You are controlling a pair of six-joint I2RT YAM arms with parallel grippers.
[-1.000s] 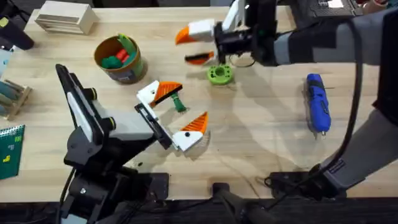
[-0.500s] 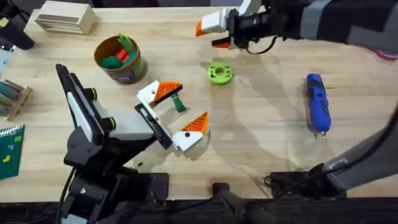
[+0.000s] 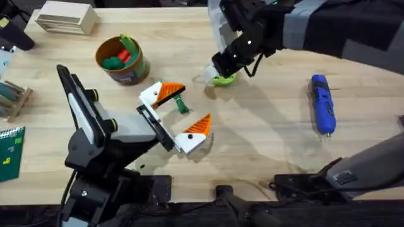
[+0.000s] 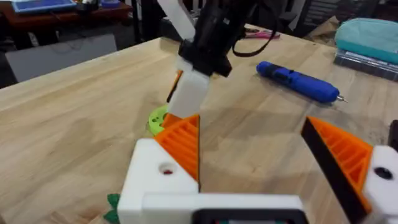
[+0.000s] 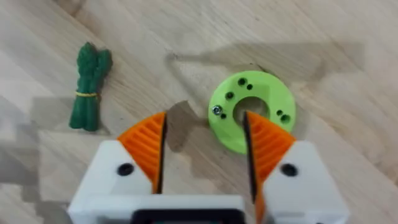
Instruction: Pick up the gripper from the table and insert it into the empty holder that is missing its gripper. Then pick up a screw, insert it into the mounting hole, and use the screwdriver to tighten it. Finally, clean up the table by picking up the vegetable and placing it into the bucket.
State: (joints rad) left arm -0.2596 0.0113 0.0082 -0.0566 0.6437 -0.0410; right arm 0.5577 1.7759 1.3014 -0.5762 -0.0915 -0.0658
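Right gripper (image 5: 204,152) over green disc (image 5: 252,118), jaws apart, nothing held.
Vegetable (image 5: 90,86) lies mid-table, just beside my left gripper, long axis roughly parallel to fingers, probably; left gripper (image 3: 178,123) open, nearer.

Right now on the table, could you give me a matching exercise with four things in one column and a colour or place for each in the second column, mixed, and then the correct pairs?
Things:
1. screwdriver
2. bucket
3. ring-shaped disc
4. vegetable

Descriptions:
A. bright green with small holes, under the right pincer
B. blue, lying alone toward the right side of the table
C. dark green, lying flat between the left pincer's fingers
D. orange-yellow, holding red and green toys

Pairs: 1-B, 2-D, 3-A, 4-C
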